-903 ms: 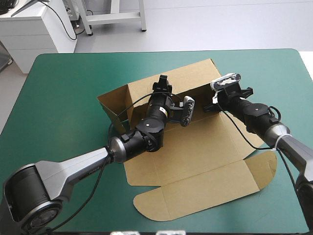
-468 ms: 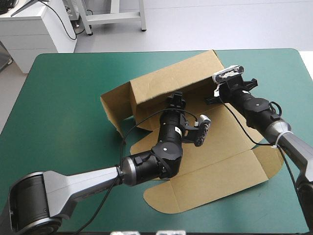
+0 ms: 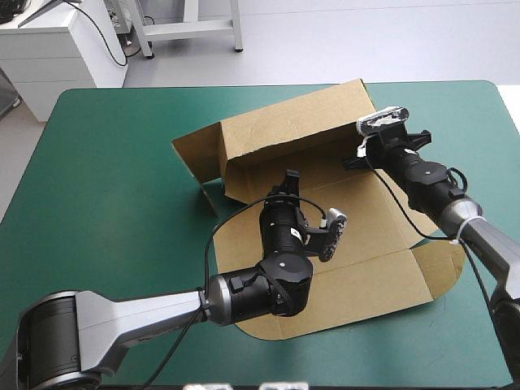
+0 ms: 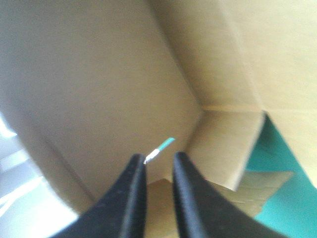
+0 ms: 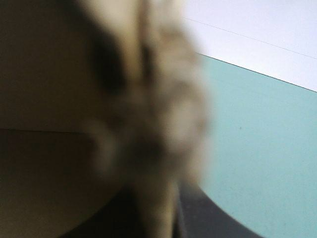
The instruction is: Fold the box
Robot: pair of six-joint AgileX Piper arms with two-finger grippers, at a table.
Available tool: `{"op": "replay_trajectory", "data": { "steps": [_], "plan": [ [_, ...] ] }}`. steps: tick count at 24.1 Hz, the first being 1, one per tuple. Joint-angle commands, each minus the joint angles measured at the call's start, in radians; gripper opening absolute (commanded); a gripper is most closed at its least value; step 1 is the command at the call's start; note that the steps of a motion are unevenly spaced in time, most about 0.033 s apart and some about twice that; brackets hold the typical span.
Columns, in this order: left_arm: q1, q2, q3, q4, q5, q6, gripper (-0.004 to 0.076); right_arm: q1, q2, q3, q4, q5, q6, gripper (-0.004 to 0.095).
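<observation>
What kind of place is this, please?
Probably a robotics lab bench: a left gripper and a right gripper on two robot arms work on a brown box on a table with a teal-green cover.

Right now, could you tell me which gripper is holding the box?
The right gripper, clamped on the box at its raised wall's right end; the left gripper has nothing between its fingers.

Grey tubular arms [image 3: 138, 307] carry black cylindrical wrists [image 3: 280, 229] and black fin-fingered tools [image 4: 157, 155].
</observation>
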Motion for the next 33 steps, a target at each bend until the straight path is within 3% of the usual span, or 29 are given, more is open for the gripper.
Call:
{"op": "replay_trajectory", "data": {
  "steps": [1, 5, 10, 18, 22, 26, 33],
  "plan": [
    [0.009, -0.082, -0.051, -0.153, 0.028, 0.234, 0.0010, -0.004, -0.040, -0.035, 0.011, -0.040, 0.015, -0.0019],
    [0.071, -0.118, -0.117, -0.433, 0.062, 0.434, 0.0008, -0.004, -0.040, -0.035, 0.046, -0.066, 0.019, -0.0019],
    [0.210, -0.167, -0.213, -0.716, 0.130, 0.482, 0.0008, -0.004, -0.040, -0.035, 0.048, -0.058, 0.019, -0.0019],
    [0.460, -0.284, -0.234, -1.019, 0.142, 0.502, -0.0008, -0.004, -0.040, -0.035, 0.048, -0.058, 0.019, -0.0020],
    [0.698, -0.367, -0.234, -1.144, 0.136, 0.527, -0.0008, -0.004, -0.040, -0.035, 0.048, -0.053, 0.019, -0.0019],
    [1.064, -0.378, -0.219, -1.385, 0.134, 0.541, -0.0008, -0.004, -0.040, -0.035, 0.052, -0.050, 0.019, -0.0019],
    [1.574, -0.382, -0.036, -1.766, 0.111, 0.565, -0.0008, -0.004, -0.040, -0.035, 0.055, -0.022, 0.019, -0.0019]
  ]
}}
